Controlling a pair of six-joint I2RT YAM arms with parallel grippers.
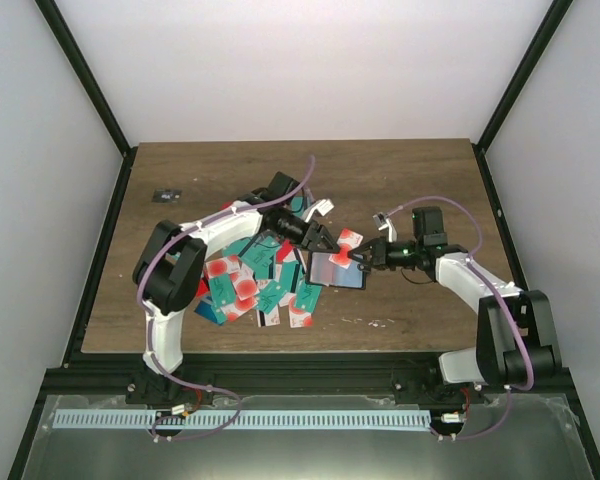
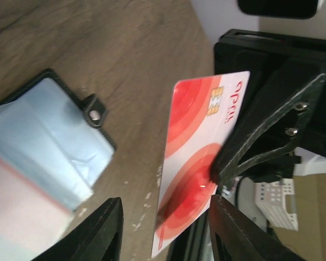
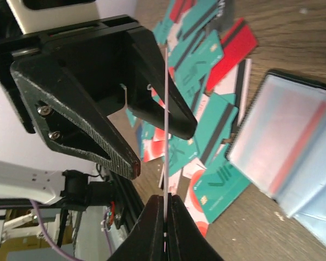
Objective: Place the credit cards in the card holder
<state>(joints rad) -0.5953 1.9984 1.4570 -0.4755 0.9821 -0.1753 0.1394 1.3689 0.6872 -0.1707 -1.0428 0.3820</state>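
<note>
A white credit card with red circles (image 2: 198,157) stands on edge in the air, and my right gripper (image 3: 165,198) is shut on its lower edge. My left gripper (image 2: 164,211) is open around the same card; one finger (image 2: 236,231) is close beside it and the other finger (image 2: 100,231) stands well apart. In the top view both grippers meet at mid-table, left (image 1: 325,240) and right (image 1: 363,256). The card holder (image 1: 335,270) lies open on the table just below them, its light-blue inside (image 2: 43,141) and snap tab (image 2: 93,111) showing. A pile of teal, red and white credit cards (image 1: 250,280) lies left of it.
A tiny dark object (image 1: 167,194) sits alone at the table's far left. The black frame rail (image 1: 310,360) runs along the table's near edge, and dark posts stand at the back corners.
</note>
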